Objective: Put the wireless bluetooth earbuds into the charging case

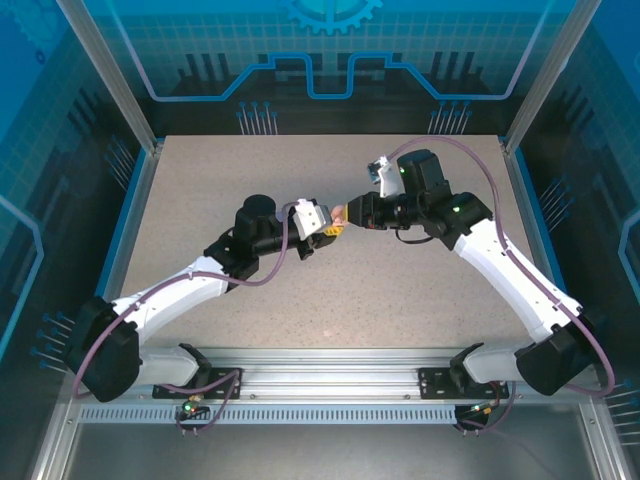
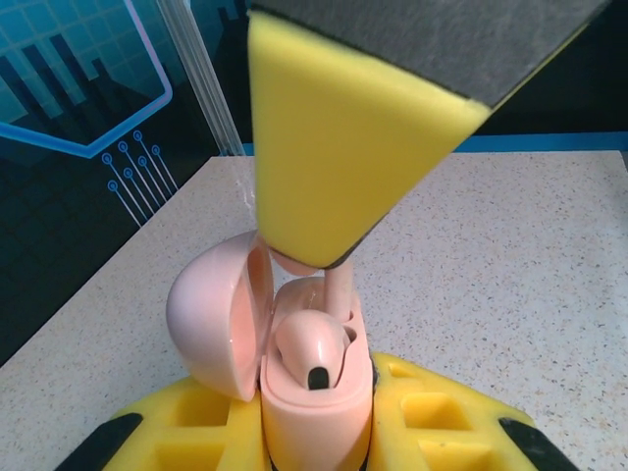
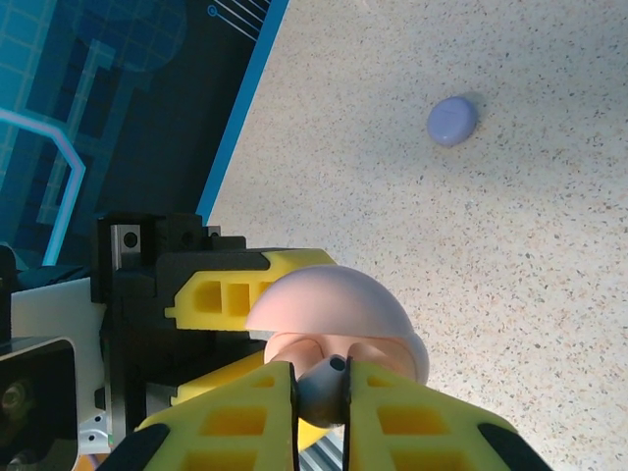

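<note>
Now my left jaws clamp the glossy pale-pink case [image 2: 314, 422], lid open, one matching bud [image 2: 312, 343] seated inside, while my right jaws pinch a second bud [image 3: 319, 388] at its mouth.

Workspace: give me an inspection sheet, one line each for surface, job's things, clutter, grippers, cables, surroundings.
Surface: speckled beige tabletop, no spills seen.
Job's things: pink case open, lid swung to the left in the left wrist view. One pink earbud is seated in it. The second earbud has its stem reaching down into the case beside the first. The lavender case, apparently shut, lies apart on the table.
Clutter: nothing seen.
Grippers: left gripper shut on the pink case; right gripper shut on the second earbud.
Cables: purple cables run loosely looped along both arms.
Surroundings: blue printed panels, aluminium frame posts.
</note>
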Controlling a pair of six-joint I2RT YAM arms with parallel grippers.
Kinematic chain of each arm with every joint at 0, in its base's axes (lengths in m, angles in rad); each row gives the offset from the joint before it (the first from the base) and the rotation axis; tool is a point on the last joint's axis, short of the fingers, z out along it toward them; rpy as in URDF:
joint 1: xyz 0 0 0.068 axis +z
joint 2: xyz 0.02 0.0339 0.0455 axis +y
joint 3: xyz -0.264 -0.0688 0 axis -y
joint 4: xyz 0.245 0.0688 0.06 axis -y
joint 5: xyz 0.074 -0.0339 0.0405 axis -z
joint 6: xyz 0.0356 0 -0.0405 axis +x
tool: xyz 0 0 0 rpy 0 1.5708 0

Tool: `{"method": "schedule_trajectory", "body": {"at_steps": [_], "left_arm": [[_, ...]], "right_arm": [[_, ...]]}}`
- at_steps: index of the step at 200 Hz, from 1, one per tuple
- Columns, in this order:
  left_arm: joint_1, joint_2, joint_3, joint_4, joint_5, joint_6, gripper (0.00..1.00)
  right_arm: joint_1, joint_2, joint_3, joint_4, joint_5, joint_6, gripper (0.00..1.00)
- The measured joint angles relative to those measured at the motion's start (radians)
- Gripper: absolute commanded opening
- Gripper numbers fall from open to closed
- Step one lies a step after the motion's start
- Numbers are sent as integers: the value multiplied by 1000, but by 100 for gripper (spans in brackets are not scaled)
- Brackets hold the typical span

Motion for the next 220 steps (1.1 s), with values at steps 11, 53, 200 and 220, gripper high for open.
{"method": "schedule_trajectory", "body": {"at_steps": [11, 53, 200, 220], "left_arm": [[-2, -3, 0, 0, 5, 8, 4], [-5, -13, 0, 0, 14, 13, 5], [-9, -13, 21, -18, 13, -25, 6], [-9, -10, 25, -27, 13, -45, 6]], "right_arm": [[0, 2, 0, 0, -2, 1, 16], [0, 2, 0, -1, -13, 11, 22], [1, -14, 14, -77, 85, -22, 49], [0, -42, 14, -89, 117, -42, 50]]}}
